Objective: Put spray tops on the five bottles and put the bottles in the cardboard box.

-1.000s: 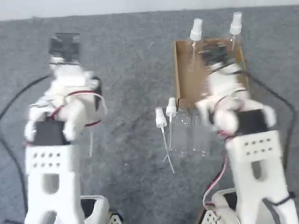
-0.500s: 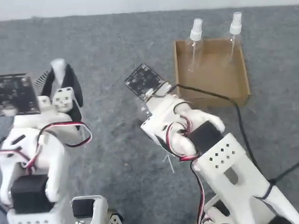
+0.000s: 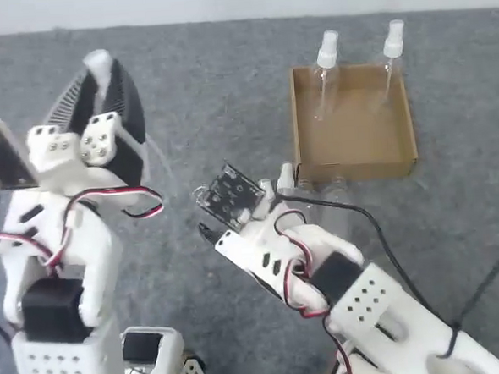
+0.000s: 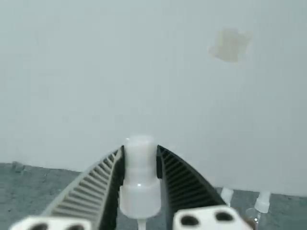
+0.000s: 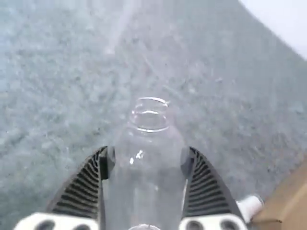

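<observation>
Spray top (image 4: 140, 191) is clenched in the left gripper (image 4: 140, 150); the right gripper (image 5: 147, 155) clasps 1 uncapped bottle (image 5: 147, 184), neck outward, probably for capping.

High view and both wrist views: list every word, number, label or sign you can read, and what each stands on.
No readable text anywhere.
The cardboard box, the two capped bottles in it, the open bottle in the right gripper and the spray top in the left gripper are all plain.
Any marks on the dark board at the right wrist are too small to read.
</observation>
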